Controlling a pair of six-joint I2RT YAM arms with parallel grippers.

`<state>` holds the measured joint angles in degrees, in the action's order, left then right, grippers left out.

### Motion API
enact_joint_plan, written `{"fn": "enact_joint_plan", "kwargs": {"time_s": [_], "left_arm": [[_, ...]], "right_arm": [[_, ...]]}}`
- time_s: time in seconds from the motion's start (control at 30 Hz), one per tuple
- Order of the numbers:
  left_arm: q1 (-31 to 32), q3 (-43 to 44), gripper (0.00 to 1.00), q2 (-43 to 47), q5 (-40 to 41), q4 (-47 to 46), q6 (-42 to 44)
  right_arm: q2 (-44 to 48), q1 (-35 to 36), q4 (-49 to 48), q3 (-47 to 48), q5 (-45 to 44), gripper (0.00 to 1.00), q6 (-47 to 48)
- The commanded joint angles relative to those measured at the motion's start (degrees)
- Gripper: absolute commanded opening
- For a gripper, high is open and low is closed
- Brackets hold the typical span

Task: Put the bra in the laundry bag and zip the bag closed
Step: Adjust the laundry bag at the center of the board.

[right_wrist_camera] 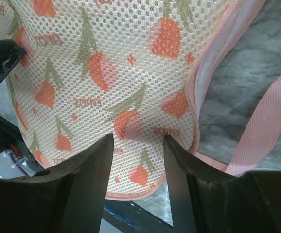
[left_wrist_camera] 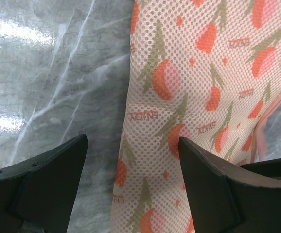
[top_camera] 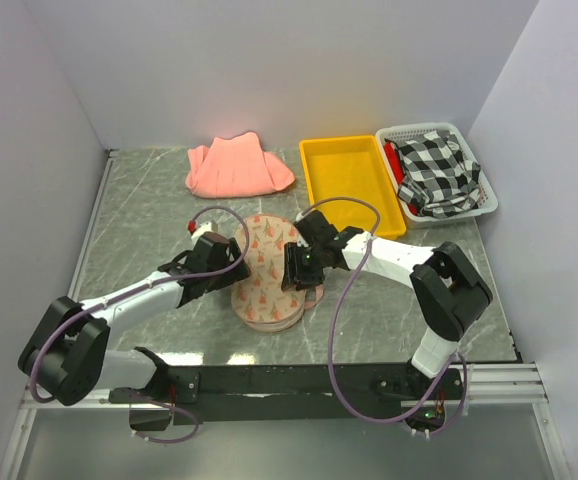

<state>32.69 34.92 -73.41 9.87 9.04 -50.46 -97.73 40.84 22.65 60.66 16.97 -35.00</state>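
Observation:
The laundry bag (top_camera: pixel 267 272), beige mesh with red-orange tulip prints and pink edging, lies flat in the middle of the table. The bra shows in no view. My left gripper (top_camera: pixel 219 256) is open at the bag's left edge; in the left wrist view (left_wrist_camera: pixel 133 165) the bag (left_wrist_camera: pixel 194 73) runs under the gap, with its edge between the jaws. My right gripper (top_camera: pixel 300 268) is open just over the bag's right side. In the right wrist view (right_wrist_camera: pixel 138 155) the bag (right_wrist_camera: pixel 106 63) lies under the jaws and a pink strap (right_wrist_camera: pixel 272 121) trails off to the right.
A salmon-pink folded cloth (top_camera: pixel 237 168) lies at the back. A yellow tray (top_camera: pixel 321 185) stands to its right. A white basket (top_camera: pixel 487 200) with a black-and-white checked cloth (top_camera: pixel 437 172) stands at the back right. White walls enclose the table.

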Motion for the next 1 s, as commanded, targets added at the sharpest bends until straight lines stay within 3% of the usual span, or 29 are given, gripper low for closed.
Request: {"fn": "enact_joint_plan", "kwargs": {"time_s": [0.0,0.37,0.57,0.77,0.97], "left_arm": [[-0.17,0.24,0.82,-1.47,-1.16,-2.62,0.27],[-0.17,-0.81,0.79,-6.92,-5.56,-8.42,0.45],[-0.17,-1.96,0.72,-6.49,-8.81,-11.14,-0.16],[0.09,-6.61,0.58,-2.2,-12.06,-13.6,-3.94],[3.16,-9.08,0.57,4.4,-10.05,-9.4,-6.84]], "right_arm": [[2.36,-0.23,1.16,1.39,-2.12,0.54,0.9],[1.23,-0.23,1.96,1.92,-3.87,0.57,0.29],[0.53,-0.15,2.04,1.74,-4.93,0.57,0.02],[-1.23,-0.23,3.53,3.93,-7.21,0.58,1.07],[-3.25,-0.76,4.94,7.27,-8.53,0.59,2.22]]}}
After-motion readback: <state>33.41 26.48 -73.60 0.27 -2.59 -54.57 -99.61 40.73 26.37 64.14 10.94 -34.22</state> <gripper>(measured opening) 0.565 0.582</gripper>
